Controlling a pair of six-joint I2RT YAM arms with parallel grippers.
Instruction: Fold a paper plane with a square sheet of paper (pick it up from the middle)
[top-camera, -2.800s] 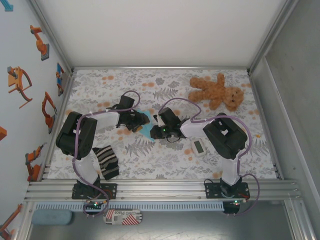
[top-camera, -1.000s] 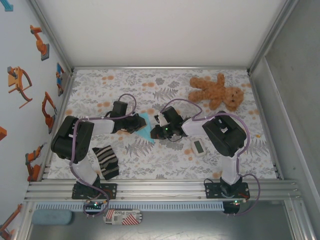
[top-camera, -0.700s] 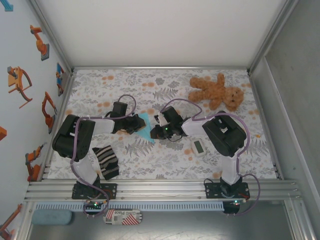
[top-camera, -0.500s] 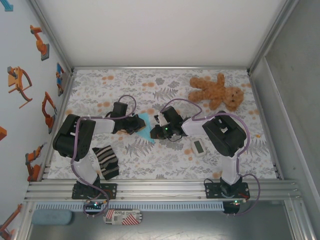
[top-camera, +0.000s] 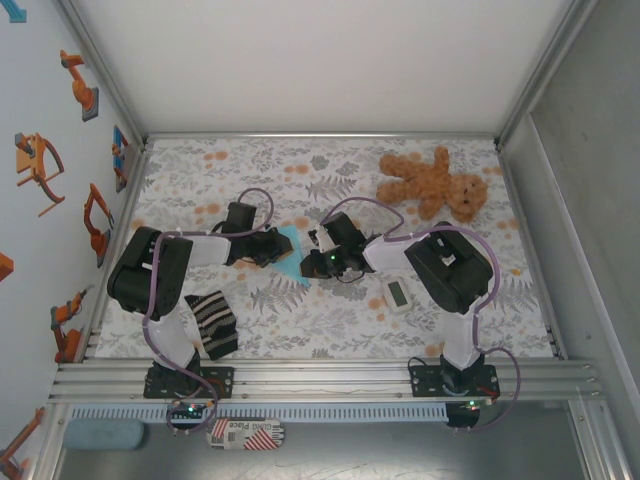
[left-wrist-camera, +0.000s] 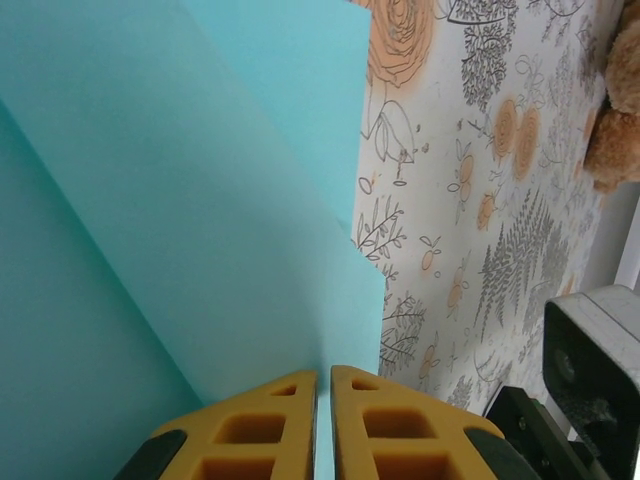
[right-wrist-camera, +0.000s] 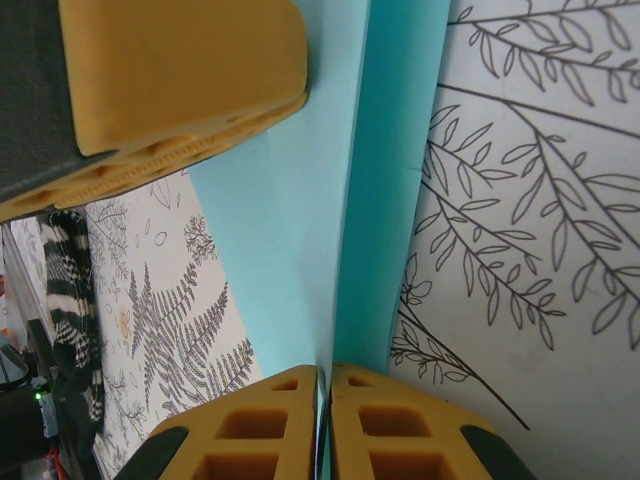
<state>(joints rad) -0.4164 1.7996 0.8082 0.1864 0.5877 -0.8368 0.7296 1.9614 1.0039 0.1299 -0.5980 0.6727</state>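
The left end effector (left-wrist-camera: 323, 385) was pinched together on the light-blue paper (left-wrist-camera: 200, 200). Its two yellow fingertips were closed to a hairline, with a sliver of the sheet caught between them. Straight ahead of those fingertips the paper spread out in overlapping folded layers with slanting creases. The upper layer ended in a stepped edge just right of the pinch. Beyond that edge, to the right of the left end effector, lay the floral tabletop (left-wrist-camera: 470, 200). Far ahead on the right, part of the brown teddy bear (left-wrist-camera: 620, 100) showed at the border.

The right end effector (right-wrist-camera: 323, 385) was likewise clamped on the same paper, its fingertips together on a raised fold that ran straight ahead from them. Right of that fold a narrow strip of paper lay on the tabletop, and left of it a broader flap sloped away. Ahead and to the left, one yellow finger of the left end effector sat at the paper's far part. Far off to the left lay the black-and-cream striped cloth (right-wrist-camera: 75, 270).

From above, the two end effectors faced each other near the middle of the tabletop with the paper between them, each gripping the side nearest it. A small white gadget (top-camera: 397, 294) lay to the right of the right end effector beside its arm, apart from the paper.
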